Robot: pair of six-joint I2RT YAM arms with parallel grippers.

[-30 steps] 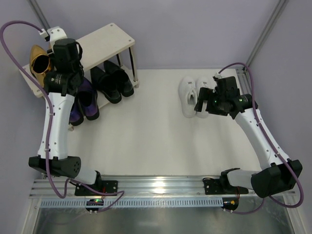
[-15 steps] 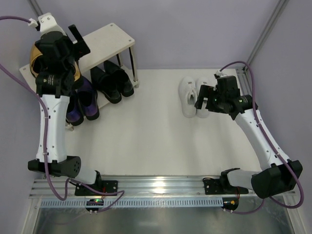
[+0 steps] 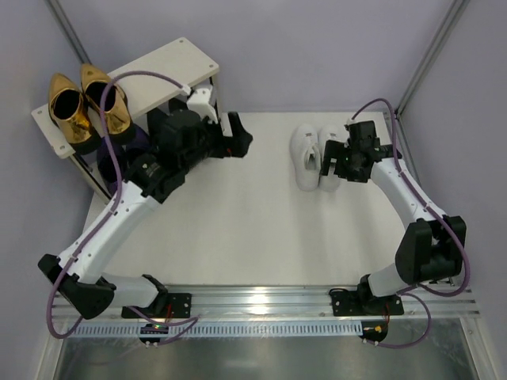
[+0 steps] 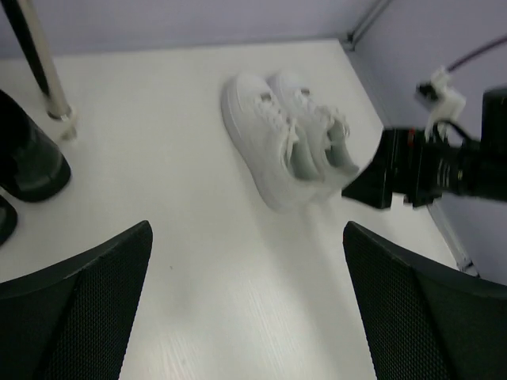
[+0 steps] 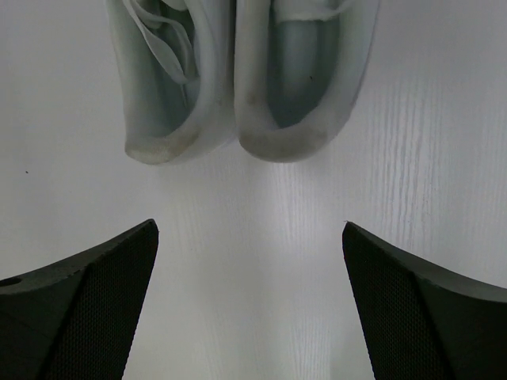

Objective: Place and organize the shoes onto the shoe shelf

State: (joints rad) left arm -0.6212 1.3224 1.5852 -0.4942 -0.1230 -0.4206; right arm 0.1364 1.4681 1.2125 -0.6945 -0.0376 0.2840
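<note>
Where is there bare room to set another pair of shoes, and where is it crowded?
Free: the right half of the pale beige shelf's top board, beside the gold loafers; the white table between the white lace-up sneakers and the metal rail. Crowded: the lower tier, where glossy purple shoes sit under the left arm.

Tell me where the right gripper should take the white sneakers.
Probably the adjoining heel collars, coming from above the heel end. The white sneakers sit touching side by side, openings up, heels toward the open right gripper.
</note>
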